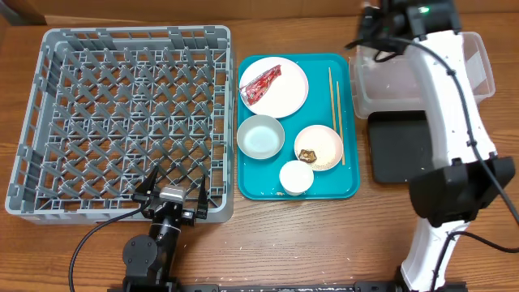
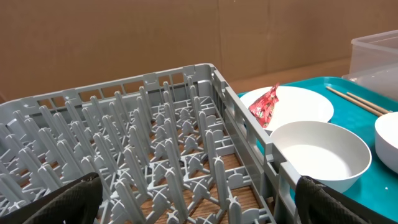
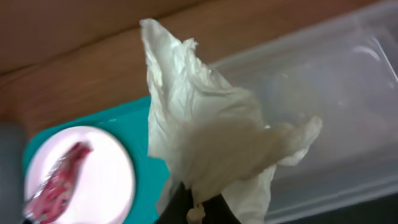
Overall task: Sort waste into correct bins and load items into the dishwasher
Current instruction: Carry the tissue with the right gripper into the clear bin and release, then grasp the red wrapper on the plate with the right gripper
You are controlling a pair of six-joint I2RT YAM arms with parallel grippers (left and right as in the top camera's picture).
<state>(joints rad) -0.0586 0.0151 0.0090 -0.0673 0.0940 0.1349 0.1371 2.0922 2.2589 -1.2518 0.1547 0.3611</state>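
right gripper [image 3: 194, 209] clamped on crumpled white paper [image 3: 205, 137], held at the clear tub [image 3: 348, 87] edge beside teal tray [image 1: 345, 182]. left gripper [image 1: 173, 185] jaws wide apart over dish rack [image 1: 122, 122] front wall.

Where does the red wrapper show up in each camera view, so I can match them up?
Overhead: red wrapper on the large plate, top left of the teal tray.
Left wrist: right of centre, on that plate, beside the grey rack.
Right wrist: lower left, blurred, beside the white paper.
Shared landmark: the large plate under it.
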